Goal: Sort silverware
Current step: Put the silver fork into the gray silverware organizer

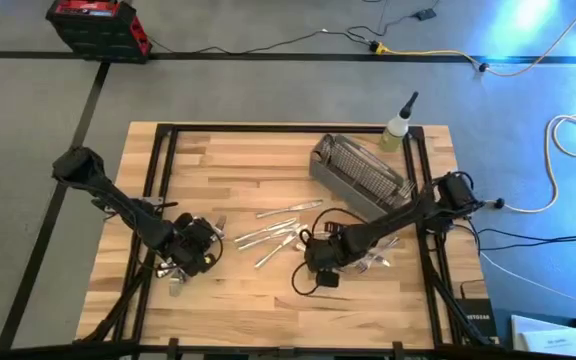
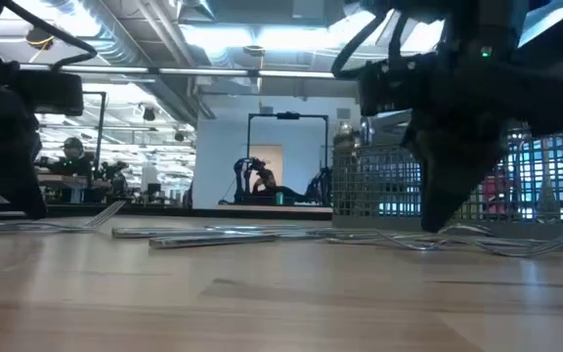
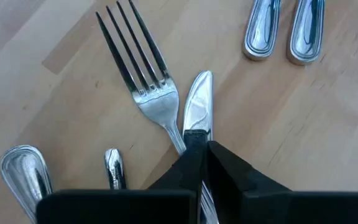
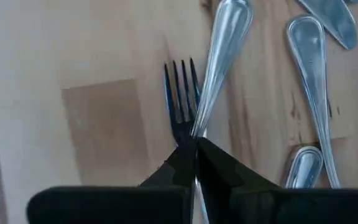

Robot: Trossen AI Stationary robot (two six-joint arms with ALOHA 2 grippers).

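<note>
The silverware lies in loose groups on the wooden table: several pieces in the middle [image 1: 273, 232], some by my left gripper [image 1: 196, 246] and some by my right gripper [image 1: 318, 258]. My left gripper [image 3: 199, 148] is shut above a shiny piece with a rounded end [image 3: 197, 102], and a fork [image 3: 143, 74] lies right beside it. My right gripper [image 4: 194, 146] is shut where a fork [image 4: 180, 93] and a long handle [image 4: 224, 50] meet. Both grippers point down at the table. My left gripper holds nothing; the rounded-end piece lies on the table beneath its two fingers. The fingers hide the rest of the piece. My right gripper does not hold the fork, which lies on the table beneath its fingers, and the tines stick out past the fingertips. The long handle runs into the same spot; I cannot tell whether it is held.
A gray wire-mesh basket [image 1: 360, 176] lies slantwise at the far right of the table, with a small bottle [image 1: 396, 130] behind it. More handles [image 4: 312, 74] lie close to my right gripper. The near middle of the table is bare wood [image 1: 258, 300].
</note>
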